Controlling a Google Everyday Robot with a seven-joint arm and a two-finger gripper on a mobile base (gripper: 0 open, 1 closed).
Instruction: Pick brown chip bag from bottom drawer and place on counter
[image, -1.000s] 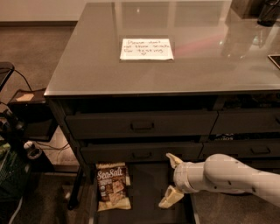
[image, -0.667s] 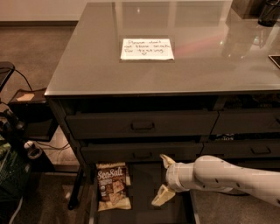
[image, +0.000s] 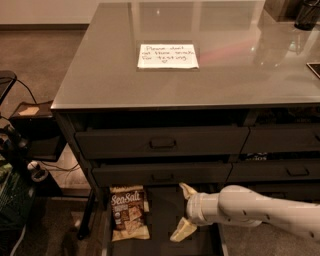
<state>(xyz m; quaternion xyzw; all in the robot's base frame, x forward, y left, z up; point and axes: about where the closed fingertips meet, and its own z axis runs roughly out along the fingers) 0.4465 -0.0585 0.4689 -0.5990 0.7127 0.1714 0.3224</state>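
Listing what I have, largest first. Counter (image: 225, 75): glossy grey top carrying a white handwritten note (image: 167, 56); the bag is not on it yet. Bottom drawer (image: 162, 217): pulled out, dark floor showing. Gripper (image: 178, 212): over the drawer's middle, on the arm (image: 260, 210) reaching in from the right, fingers spread wide, holding nothing. Brown chip bag (image: 128, 212): flat on the drawer floor at its left side, just beside the gripper toward the view's left, long axis front to back. I judge a leftward shift comes next.
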